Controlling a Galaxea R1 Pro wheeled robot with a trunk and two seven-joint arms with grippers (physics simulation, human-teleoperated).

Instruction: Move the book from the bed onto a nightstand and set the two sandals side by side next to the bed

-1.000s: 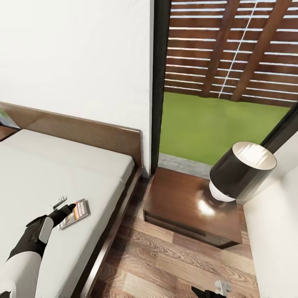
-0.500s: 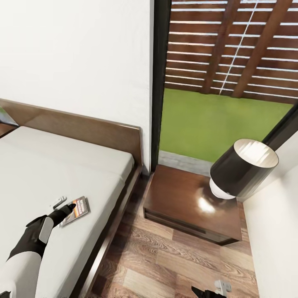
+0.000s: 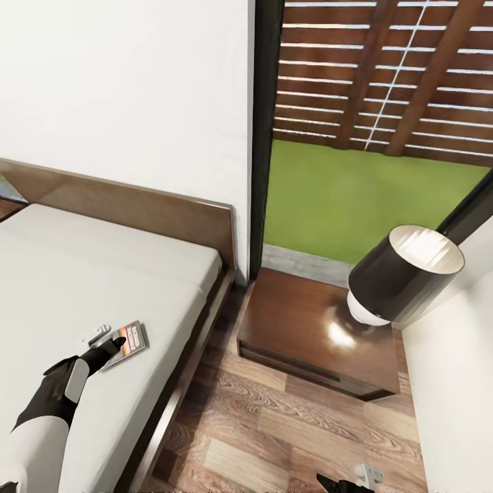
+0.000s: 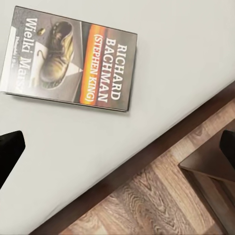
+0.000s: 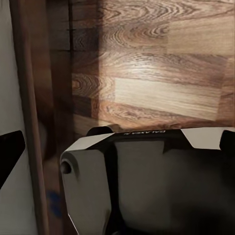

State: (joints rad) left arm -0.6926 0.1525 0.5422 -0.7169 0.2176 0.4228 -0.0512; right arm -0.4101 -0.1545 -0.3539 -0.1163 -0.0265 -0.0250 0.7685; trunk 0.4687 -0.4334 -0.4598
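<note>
Thin dark paperback with orange band (image 3: 127, 344), flat on off-white mattress of low dark-wood bed (image 3: 82, 274) near its edge. Left claw (image 3: 103, 339) spread wide above, likely for pickup; dark square nightstand (image 3: 301, 329) close by. Right claw (image 3: 352, 483): cannot tell.

The book (image 4: 68, 58) under my left wrist camera carries white lettering "RICHARD BACHMAN" beside its orange band, with "(STEPHEN KING)" on the band. Larger white title lettering begins "Wielki Mars", its end washed out by glare. Smaller print on the cover is illegible.
</note>
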